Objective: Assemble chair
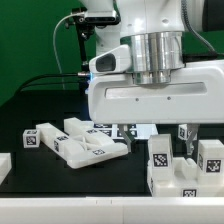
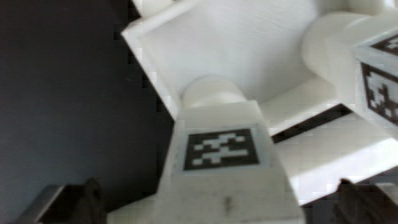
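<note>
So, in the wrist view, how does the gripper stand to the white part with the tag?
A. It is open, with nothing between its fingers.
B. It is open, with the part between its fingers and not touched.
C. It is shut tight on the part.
B: the gripper is open. The tagged white part lies between its fingers, with a dark gap showing on each side.
</note>
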You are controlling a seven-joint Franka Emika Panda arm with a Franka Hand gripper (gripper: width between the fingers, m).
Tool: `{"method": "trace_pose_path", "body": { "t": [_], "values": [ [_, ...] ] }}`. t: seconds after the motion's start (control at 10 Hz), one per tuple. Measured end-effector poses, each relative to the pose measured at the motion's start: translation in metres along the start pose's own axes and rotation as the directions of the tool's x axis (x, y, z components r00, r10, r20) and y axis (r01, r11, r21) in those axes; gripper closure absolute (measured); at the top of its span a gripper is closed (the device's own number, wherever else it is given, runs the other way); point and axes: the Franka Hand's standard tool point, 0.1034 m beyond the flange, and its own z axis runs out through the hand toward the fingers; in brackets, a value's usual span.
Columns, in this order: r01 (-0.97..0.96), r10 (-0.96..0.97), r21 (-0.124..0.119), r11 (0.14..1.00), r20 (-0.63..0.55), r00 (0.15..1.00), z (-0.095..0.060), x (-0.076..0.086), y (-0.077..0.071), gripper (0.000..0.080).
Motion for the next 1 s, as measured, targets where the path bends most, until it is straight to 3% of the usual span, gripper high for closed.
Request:
{"method": "trace_pose_path", "body": {
  "t": [0.1,0.2,0.4,0.6,0.8,1.0],
  "values": [
    [-0.013,0.013,0.0,1.0,0.0,1.0,0.0,0.0001,0.0001,0.0367],
    [-0.048,0.048,0.001,0.999,0.0,0.999,0.0,0.0,0.0,0.0505],
    [-0.145,0.145,0.001,0.989,0.0,0.989,0.0001,-0.0001,0.0,0.0517],
    [-0.393,0.393,-0.007,0.92,0.014,0.92,0.0004,-0.0037,-0.004,0.0517],
    [-0.626,0.627,-0.008,0.779,0.013,0.779,0.0008,-0.0045,-0.0035,0.0517],
    [-0.833,0.833,0.031,0.553,0.022,0.554,0.0008,-0.0016,-0.0016,0.0515]
  ]
}}
